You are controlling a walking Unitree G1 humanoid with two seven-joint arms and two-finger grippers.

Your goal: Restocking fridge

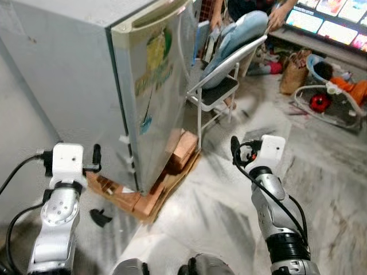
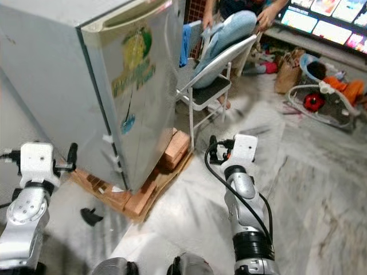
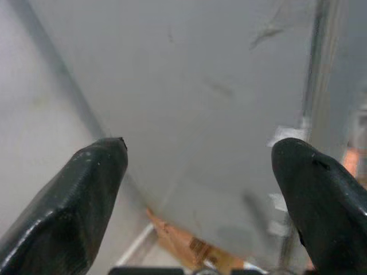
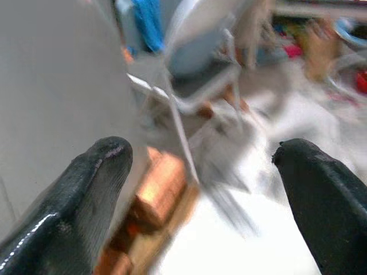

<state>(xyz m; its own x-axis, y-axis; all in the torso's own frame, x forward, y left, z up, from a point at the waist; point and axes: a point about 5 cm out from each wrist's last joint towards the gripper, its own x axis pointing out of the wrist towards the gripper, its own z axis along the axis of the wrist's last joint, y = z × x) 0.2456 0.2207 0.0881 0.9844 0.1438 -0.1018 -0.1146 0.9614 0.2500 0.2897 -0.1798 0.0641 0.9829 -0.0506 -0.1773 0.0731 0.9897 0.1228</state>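
the fridge [image 1: 114, 74] is standing upright, door closed, raised on bricks [image 1: 146, 200] on the floor; its door sticker [image 2: 133, 71] is being shown too blurred to read. the left pincer [image 3: 198, 189] is being held wide apart, empty, facing the fridge's side. the right pincer [image 4: 200, 195] is likewise being held apart, empty, toward a folding chair [image 1: 221, 86].

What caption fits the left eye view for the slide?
Closed fridge raised on bricks, both empty grippers, left and right, raised before it.

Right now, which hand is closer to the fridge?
The left hand, open beside the fridge side wall; the right hand, also open, hangs over bare floor.
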